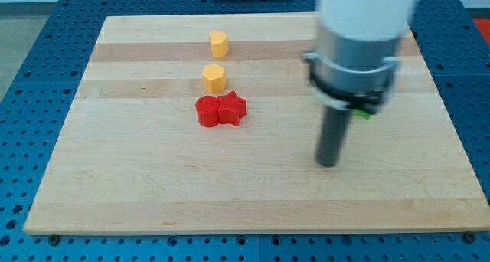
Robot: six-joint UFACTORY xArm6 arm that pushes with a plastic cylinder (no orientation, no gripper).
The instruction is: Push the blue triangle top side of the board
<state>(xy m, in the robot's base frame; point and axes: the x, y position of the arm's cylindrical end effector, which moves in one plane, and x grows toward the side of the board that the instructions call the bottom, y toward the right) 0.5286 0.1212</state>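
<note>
No blue triangle shows anywhere, perhaps hidden behind the arm's bulk, so my tip (328,164) rests on bare tabletop (153,193) well right of the touching red blocks (220,110) and two yellow blocks (216,60), carrying no hand to open or close

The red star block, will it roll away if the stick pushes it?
Probably not: the red star block looks low and flat-bottomed, so it should slide on the smooth wooden board. It touches the red round block, so a push from the view's right would likely move both. My tip is well away.
</note>
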